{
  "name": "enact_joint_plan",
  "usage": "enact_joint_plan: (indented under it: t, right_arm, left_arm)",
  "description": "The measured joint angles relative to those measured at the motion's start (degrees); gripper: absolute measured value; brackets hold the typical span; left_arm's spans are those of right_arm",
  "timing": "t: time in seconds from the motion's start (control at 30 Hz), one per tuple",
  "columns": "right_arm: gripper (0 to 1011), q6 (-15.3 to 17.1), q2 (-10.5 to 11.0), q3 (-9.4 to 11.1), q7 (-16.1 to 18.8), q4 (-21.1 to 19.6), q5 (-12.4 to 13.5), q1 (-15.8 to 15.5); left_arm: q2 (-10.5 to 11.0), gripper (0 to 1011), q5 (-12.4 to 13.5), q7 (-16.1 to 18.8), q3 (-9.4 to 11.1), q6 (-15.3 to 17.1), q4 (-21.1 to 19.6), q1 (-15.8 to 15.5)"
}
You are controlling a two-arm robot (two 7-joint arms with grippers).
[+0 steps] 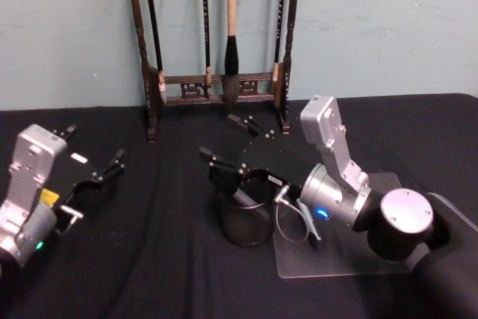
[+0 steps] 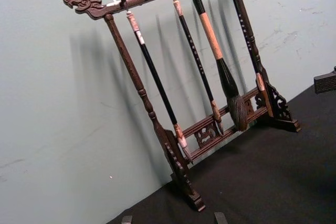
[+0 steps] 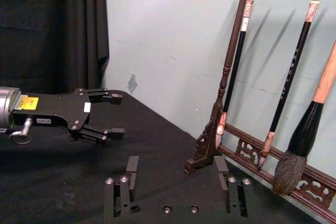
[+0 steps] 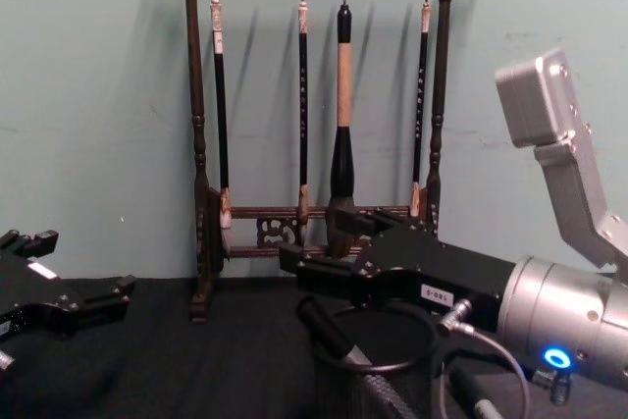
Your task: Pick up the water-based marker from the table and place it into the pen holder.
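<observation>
The pen holder (image 1: pixel 246 231) is a black mesh cup in the middle of the table, and its rim (image 4: pixel 435 337) shows in the chest view. A dark marker (image 1: pixel 241 198) leans inside it, its upper end (image 4: pixel 327 333) sticking above the rim. My right gripper (image 1: pixel 217 137) hovers open just above and behind the holder with nothing between its fingers (image 3: pixel 132 165); in the chest view it (image 4: pixel 332 250) sits right over the marker's top. My left gripper (image 1: pixel 92 149) rests open at the table's left, well away from the holder, and is also in the right wrist view (image 3: pixel 107 114).
A tall dark wooden brush rack (image 1: pixel 216 87) with several hanging brushes (image 2: pixel 218 56) stands against the wall behind the holder. A clear plastic sheet (image 1: pixel 336 263) lies under my right arm. Black cloth (image 1: pixel 149 259) covers the table.
</observation>
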Motion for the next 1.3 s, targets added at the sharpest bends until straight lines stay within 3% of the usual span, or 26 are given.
enact_joint_plan:
  t: [0.2,0.67,0.9,1.17,1.3]
  right_arm:
    - [1002,0.0,0.0,0.0,0.0,0.0,0.0,0.0]
    - [1002,0.1,0.2,0.0,0.0,-0.4,0.1,-0.1]
    - [1002,1.7,2.1,0.8,-0.6,-3.4,1.0,-1.7]
    - [1002,4.8,4.2,2.1,-4.0,-8.1,0.8,-4.8]
    - [1002,7.1,5.1,2.5,-7.0,-10.8,-0.7,-6.4]
  left_arm:
    - [0.0,1009,0.0,0.0,0.0,0.0,0.0,0.0]
    - [0.0,1009,0.0,0.0,0.0,0.0,0.0,0.0]
    - [0.0,1009,0.0,0.0,0.0,0.0,0.0,0.0]
    - [0.0,1009,0.0,0.0,0.0,0.0,0.0,0.0]
    - [0.0,1009,0.0,0.0,0.0,0.0,0.0,0.0]
